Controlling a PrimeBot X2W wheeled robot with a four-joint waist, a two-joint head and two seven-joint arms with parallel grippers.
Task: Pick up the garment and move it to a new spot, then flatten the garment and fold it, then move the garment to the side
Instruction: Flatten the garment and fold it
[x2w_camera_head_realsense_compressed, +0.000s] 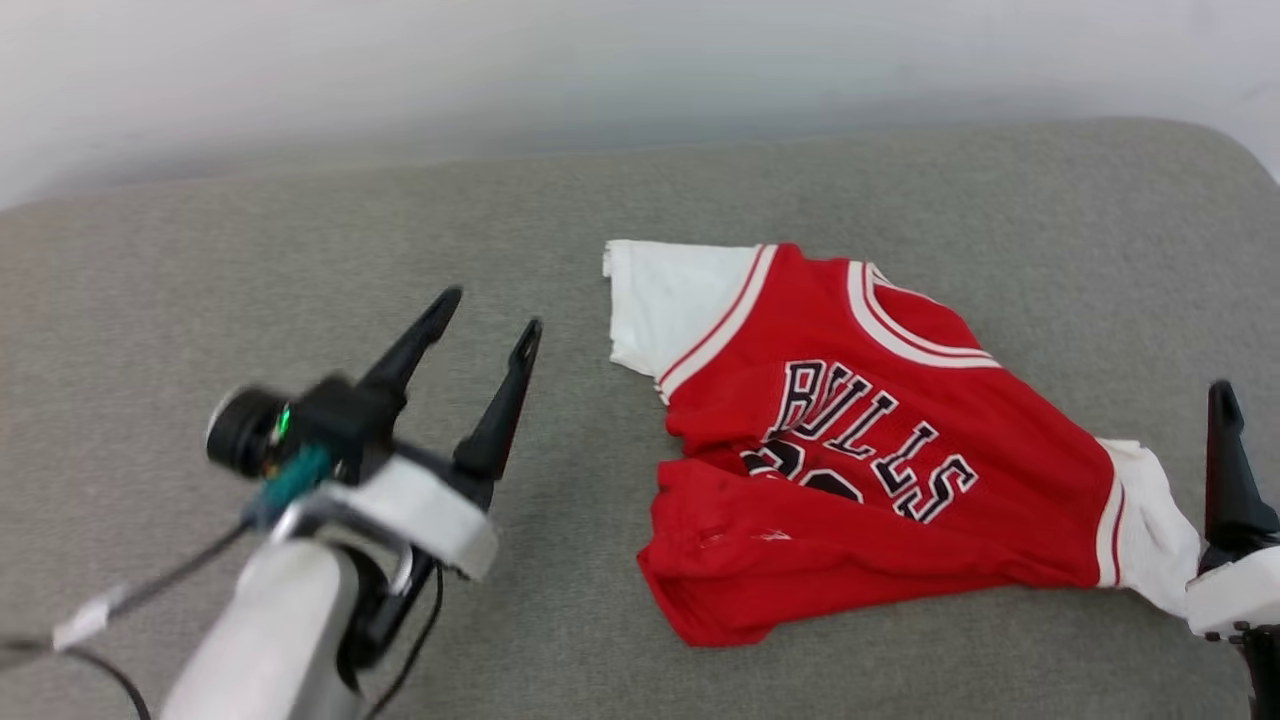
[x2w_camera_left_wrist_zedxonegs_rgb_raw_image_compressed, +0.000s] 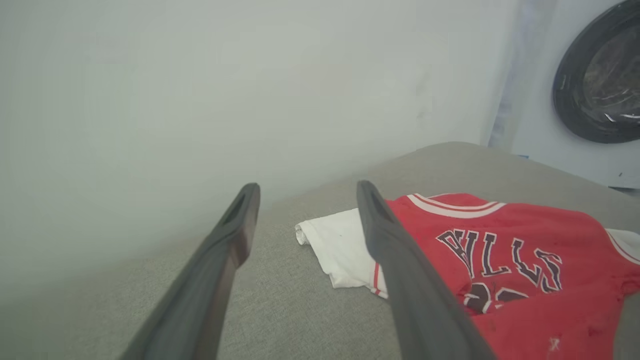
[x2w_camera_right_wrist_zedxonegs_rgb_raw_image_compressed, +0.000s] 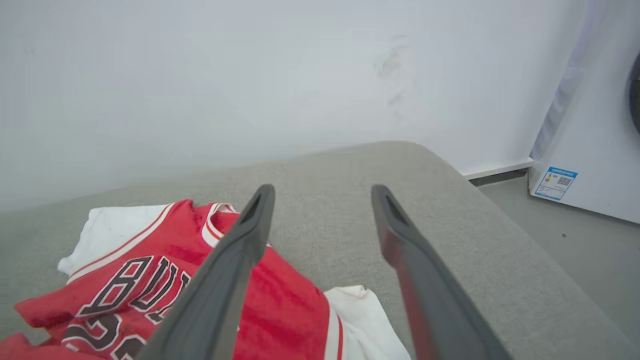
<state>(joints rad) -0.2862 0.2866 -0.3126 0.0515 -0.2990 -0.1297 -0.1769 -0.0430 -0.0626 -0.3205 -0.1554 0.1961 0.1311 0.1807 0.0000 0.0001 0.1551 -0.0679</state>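
Open and empty, left gripper (x2w_camera_head_realsense_compressed: 490, 310) at 8 o'clock of the head view, two long dark fingers spread apart with nothing between them, raised over bare grey cushion (x2w_camera_head_realsense_compressed: 250, 260) and angled toward 1 o'clock; pale forearm (x2w_camera_head_realsense_compressed: 270, 640) behind it toward 7 o'clock; through the same parted fingers in the left wrist view, white sleeve (x2w_camera_left_wrist_zedxonegs_rgb_raw_image_compressed: 330, 245) near but clear of the tips.

Likewise open, right gripper (x2w_camera_right_wrist_zedxonegs_rgb_raw_image_compressed: 324, 190), fingers wide apart and holding nothing, held above one end of the shirt; in the head view at 4 o'clock on the frame edge, one dark finger showing, just beside second white sleeve (x2w_camera_head_realsense_compressed: 1155, 530); no contact there.

At 3 o'clock from the left gripper, red jersey shirt (x2w_camera_head_realsense_compressed: 880, 470), lying on the cushion right of centre, front up; black white-outlined "BULLS" lettering readable, slanting toward 4 o'clock; lower edge folded up over the number, only its top showing; red-white striped collar toward 1 o'clock; one short sleeve at 11 o'clock, the other at 4 o'clock; fabric rumpled, not flat.

Beyond the cushion at 12 o'clock, white wall (x2w_camera_left_wrist_zedxonegs_rgb_raw_image_compressed: 150, 100); at 3 o'clock of the right wrist view, white washing machine (x2w_camera_right_wrist_zedxonegs_rgb_raw_image_compressed: 590, 140) on grey floor (x2w_camera_right_wrist_zedxonegs_rgb_raw_image_compressed: 575, 240), blue-and-white label (x2w_camera_right_wrist_zedxonegs_rgb_raw_image_compressed: 555, 183) on its side; dark round door (x2w_camera_left_wrist_zedxonegs_rgb_raw_image_compressed: 600, 80) at 2 o'clock of the left wrist view.
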